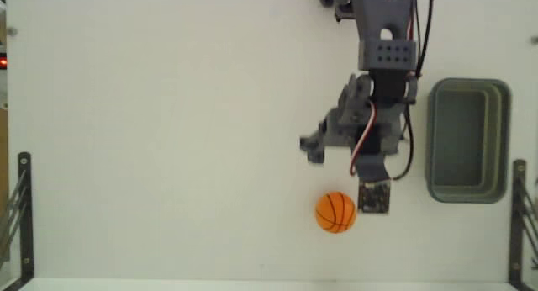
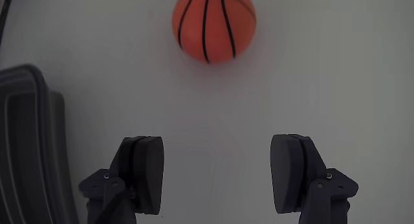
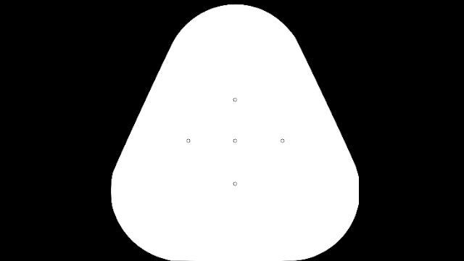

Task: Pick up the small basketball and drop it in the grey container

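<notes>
Wrist view had the small basketball sitting ahead of the fingers, roughly centred on the gap between them but well clear of both pads. Fingers were spread wide, nothing held, bare tabletop between them. Gap looked wider than the ball, so it should fit without further opening.

Fixed view: ball sat on the tabletop toward its bottom edge, right of centre, just beside the arm's lower end. The grey container stood near the right edge, apart from the ball, and looked empty. Its dark rim also showed at the left of the wrist view.

Handling, my read only:
- Looked light and probably a bit squashy (foam or rubber); can't confirm from the frames.
- Round with a smooth skin, so it will roll at the first nudge. One finger touching early would push it away.
- Best hold: pads on opposite sides at the widest line, both touching together. Too high and it squirts out downward.
- Moderate squeeze should do; not fragile.
- Container opening much larger than the ball, so the release shouldn't need precision.
</notes>
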You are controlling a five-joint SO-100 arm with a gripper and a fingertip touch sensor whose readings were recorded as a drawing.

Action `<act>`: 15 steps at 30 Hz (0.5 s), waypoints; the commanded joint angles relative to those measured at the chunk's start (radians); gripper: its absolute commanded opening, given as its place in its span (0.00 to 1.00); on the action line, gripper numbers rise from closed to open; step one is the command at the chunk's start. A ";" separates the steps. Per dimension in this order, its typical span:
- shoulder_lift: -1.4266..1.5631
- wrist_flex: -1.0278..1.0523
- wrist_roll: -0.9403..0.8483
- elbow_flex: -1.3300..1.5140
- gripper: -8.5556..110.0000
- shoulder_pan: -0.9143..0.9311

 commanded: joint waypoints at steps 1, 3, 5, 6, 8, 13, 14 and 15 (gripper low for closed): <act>-0.012 -0.027 0.003 -0.063 1.00 -0.006; -0.038 -0.037 0.003 -0.079 1.00 -0.006; -0.068 -0.047 0.003 -0.099 1.00 -0.006; -0.079 -0.051 0.003 -0.106 1.00 -0.006; -0.109 -0.060 0.003 -0.127 1.00 -0.006; -0.176 -0.077 0.003 -0.176 1.00 -0.006; -0.191 -0.081 0.003 -0.188 1.00 -0.006; -0.201 -0.083 0.003 -0.196 1.00 -0.006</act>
